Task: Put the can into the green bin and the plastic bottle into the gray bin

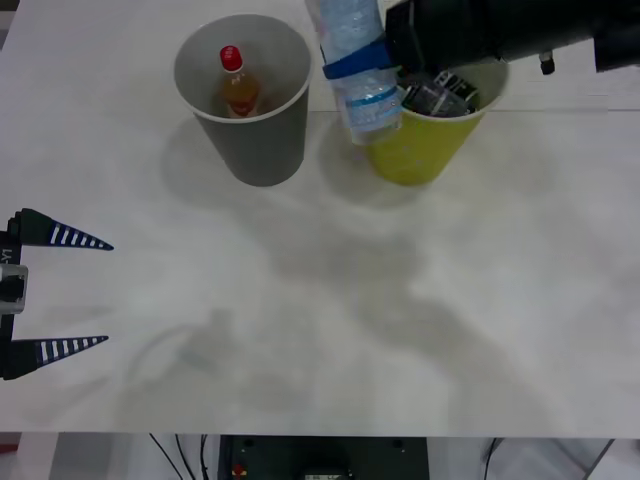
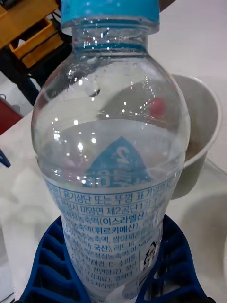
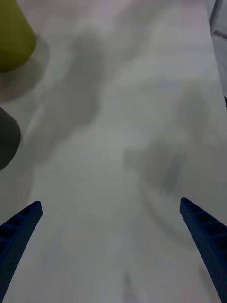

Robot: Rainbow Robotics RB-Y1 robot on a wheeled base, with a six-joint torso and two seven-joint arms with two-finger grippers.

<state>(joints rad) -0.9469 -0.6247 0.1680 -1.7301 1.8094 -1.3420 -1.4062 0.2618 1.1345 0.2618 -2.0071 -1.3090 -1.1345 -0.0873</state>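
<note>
Carrying step: move the plastic bottle (image 1: pixel 358 70) leftward until it is above the gray bin (image 1: pixel 245 100), then release (not earlier).
Left gripper (image 1: pixel 60 293): lower left, fingers spread, empty.
Right gripper (image 1: pixel 372 62): top centre, clenched on the bottle.
Gray bin: orange-liquid bottle (image 1: pixel 238 85) inside.
Green bin (image 1: pixel 425 140): dark can (image 1: pixel 438 95) inside.

plastic bottle (image 2: pixel 111 156) – clear glossy plastic, printed film label; gray bin (image 1: pixel 243 98) matt; table (image 1: pixel 320 330) smooth, matt white.
</note>
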